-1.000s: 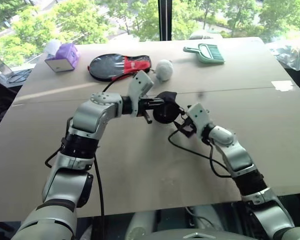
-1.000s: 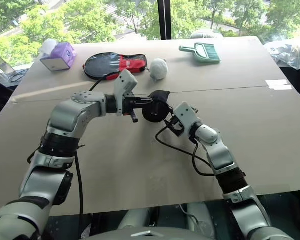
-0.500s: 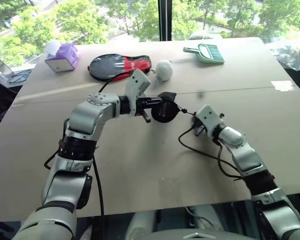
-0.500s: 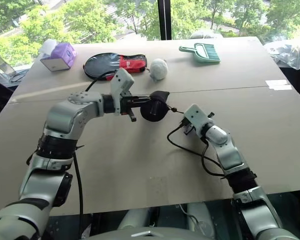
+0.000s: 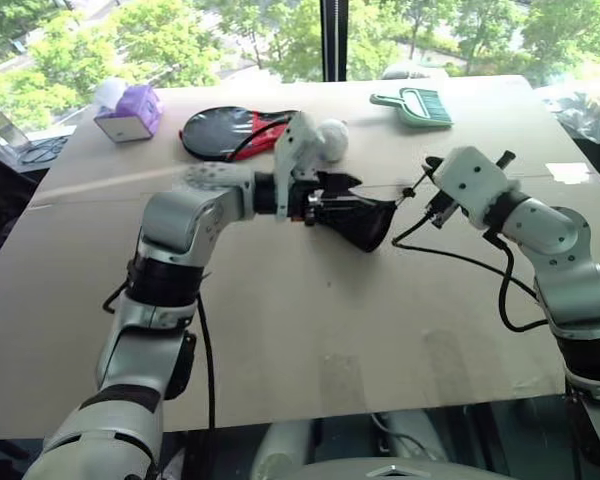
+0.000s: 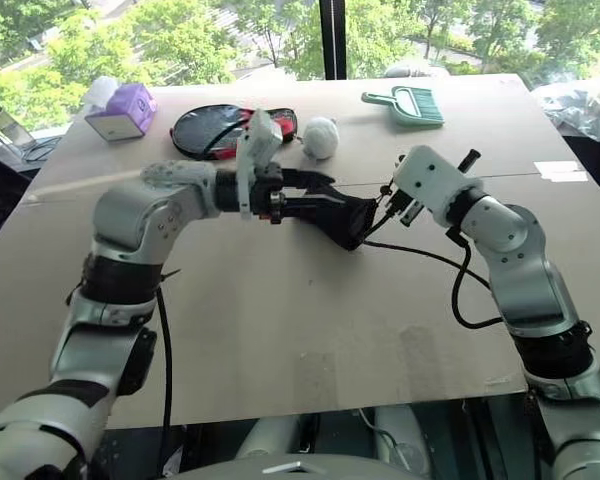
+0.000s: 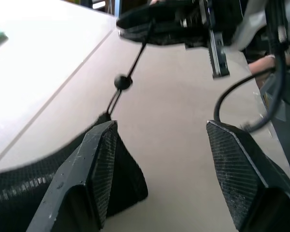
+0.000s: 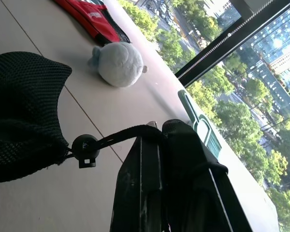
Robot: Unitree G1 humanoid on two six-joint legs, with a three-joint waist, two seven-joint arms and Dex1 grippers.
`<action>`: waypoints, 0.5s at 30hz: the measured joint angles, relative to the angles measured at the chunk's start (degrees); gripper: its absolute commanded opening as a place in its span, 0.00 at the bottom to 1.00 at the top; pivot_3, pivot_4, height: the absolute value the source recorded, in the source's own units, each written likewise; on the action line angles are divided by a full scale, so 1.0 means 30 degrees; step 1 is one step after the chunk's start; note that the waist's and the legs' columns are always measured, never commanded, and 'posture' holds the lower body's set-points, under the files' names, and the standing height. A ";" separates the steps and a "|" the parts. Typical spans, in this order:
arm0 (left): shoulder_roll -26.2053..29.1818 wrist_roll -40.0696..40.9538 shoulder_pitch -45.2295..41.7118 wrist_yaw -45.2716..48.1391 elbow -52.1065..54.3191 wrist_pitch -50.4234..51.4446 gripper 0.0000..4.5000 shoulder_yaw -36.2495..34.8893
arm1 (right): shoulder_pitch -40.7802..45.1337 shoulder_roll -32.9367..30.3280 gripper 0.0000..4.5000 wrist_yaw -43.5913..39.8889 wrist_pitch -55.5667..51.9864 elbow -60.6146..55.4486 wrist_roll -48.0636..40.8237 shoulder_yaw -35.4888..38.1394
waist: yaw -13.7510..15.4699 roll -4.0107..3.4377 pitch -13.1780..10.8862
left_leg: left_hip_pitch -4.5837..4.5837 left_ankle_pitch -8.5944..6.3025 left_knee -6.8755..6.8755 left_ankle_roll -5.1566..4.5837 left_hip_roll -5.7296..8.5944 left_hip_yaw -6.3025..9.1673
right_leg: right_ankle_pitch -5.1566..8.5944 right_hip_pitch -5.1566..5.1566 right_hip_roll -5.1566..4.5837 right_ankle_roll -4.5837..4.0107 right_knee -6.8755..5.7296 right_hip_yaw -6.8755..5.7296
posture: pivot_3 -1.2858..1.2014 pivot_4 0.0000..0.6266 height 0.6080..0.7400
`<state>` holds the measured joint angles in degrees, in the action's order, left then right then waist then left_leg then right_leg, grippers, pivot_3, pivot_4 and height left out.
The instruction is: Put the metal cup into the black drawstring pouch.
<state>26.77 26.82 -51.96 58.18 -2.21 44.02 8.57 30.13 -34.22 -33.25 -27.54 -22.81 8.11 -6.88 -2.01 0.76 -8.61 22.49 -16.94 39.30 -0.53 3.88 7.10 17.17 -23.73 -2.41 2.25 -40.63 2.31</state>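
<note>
The black drawstring pouch (image 5: 366,222) hangs above the table's middle, pulled into a cone. Its thin cord (image 8: 121,137) runs taut through a round stopper (image 8: 84,149) to my right gripper (image 5: 421,187), which is shut on the cord. My left gripper (image 7: 160,126) points to the right at the pouch's other end and is open. The pouch's fabric (image 7: 24,179) lies against the outside of one finger, and nothing sits between the two. The metal cup is hidden.
At the table's far side lie a black-and-red paddle case (image 5: 230,128), a white ball (image 5: 331,138), a green dustpan brush (image 5: 412,105) and a purple tissue box (image 5: 130,110). A clear plastic bag (image 5: 582,110) sits at the far right edge.
Both hands have risen. The right gripper closed on the cord and pulled it up and right, stretching the pouch. The left gripper, shut on the pouch before, has opened.
</note>
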 measured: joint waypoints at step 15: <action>-0.3528 -0.3665 -0.1622 -0.0129 -0.5763 -0.5804 0.59 0.2038 | 0.0997 0.0367 0.00 -0.0348 -0.1882 -0.0953 -0.0119 -0.0426 | -0.0069 0.0004 -0.0004 | 0.0043 0.0001 -0.0010 0.0001 -0.0001 -0.0005 | 0.0000 -0.0045 -0.0003 0.0000 -0.0003 0.0004 | 0.52 0.24 1.00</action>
<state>16.18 15.83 -56.83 57.79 -19.50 26.61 14.68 33.12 -33.12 -34.29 -33.19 -25.67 7.75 -8.16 -2.22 0.77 -8.62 22.62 -16.94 39.27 -0.52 3.88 7.09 17.17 -23.86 -2.42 2.24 -40.64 2.32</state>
